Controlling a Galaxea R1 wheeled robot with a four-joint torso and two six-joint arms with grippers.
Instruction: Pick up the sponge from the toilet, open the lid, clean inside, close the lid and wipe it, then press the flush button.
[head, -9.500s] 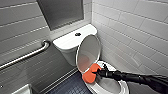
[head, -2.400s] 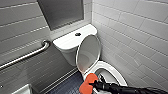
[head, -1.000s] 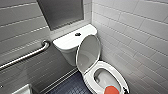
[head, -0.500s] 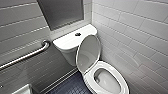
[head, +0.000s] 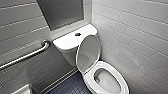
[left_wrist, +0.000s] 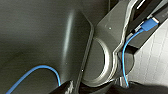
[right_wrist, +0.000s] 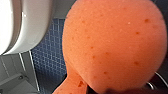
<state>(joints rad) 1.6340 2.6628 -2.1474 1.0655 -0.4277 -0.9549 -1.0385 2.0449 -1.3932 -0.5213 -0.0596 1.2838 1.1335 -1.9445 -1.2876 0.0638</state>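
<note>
Right gripper (right_wrist: 86, 89): judged closed on the sponge (right_wrist: 112, 45). The orange-red pad sits close before the wrist camera, clear of any support, and is pinched to a narrow neck at one end. The jaws themselves are barely visible. Gripping at one end leaves the broad rounded face free for wiping.

Left gripper: I cannot tell its state. The left wrist view gives dark robot parts, a blue cable (left_wrist: 130, 52) and a strip of pale tiled wall.

Location of the sponge: outside the bowl, beside the white outer rim of the toilet (right_wrist: 27, 27) and above the blue mosaic floor (right_wrist: 47, 60), touching neither.

Head view:
- The lid (head: 87, 53), at frame centre, is raised and leans back against the tank (head: 66, 45). That rest holds it open unaided.
- The seat (head: 105, 67) is down, at lower right. The bowl (head: 110, 80) is exposed and unobstructed.
- The flush button (head: 78, 34) is on the tank top, at upper centre, untouched.
- A grab bar (head: 25, 57) runs along the wall at left.

Assessment: lid-opening is complete. With the sponge in hand outside the bowl and the lid up, closing and wiping the lid and flushing are not yet done.
</note>
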